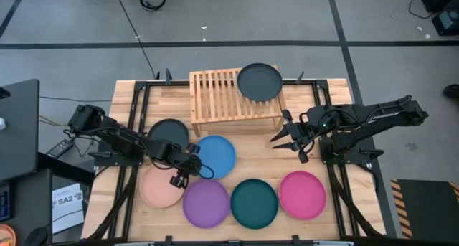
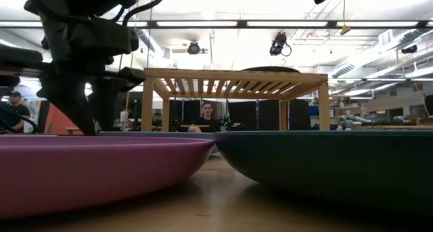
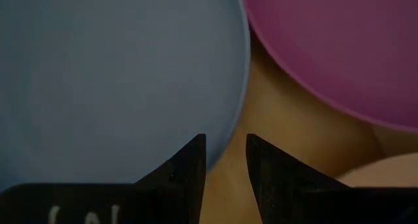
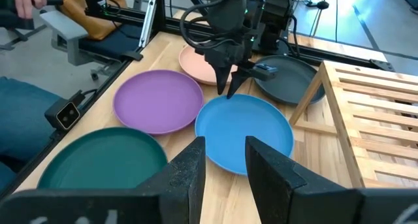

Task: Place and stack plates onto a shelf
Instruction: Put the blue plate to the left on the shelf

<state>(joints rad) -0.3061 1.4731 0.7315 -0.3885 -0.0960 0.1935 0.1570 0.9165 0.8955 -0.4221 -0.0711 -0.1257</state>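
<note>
Left gripper (image 4: 228, 87) hovers at blue plate (image 4: 245, 132) rim.

One charcoal plate (image 1: 259, 82) lies on the shelf (image 1: 215, 95); six plates (image 1: 215, 156) remain on the table.

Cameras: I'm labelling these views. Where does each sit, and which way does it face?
High: overhead, straight down; both arms, shelf.
Low: tabletop height, level toward shelf; left arm above.
Left wrist: down past its fingers at blue plate.
Right wrist: past its fingers, across to left gripper.
Wrist views share the blue plate.
</note>
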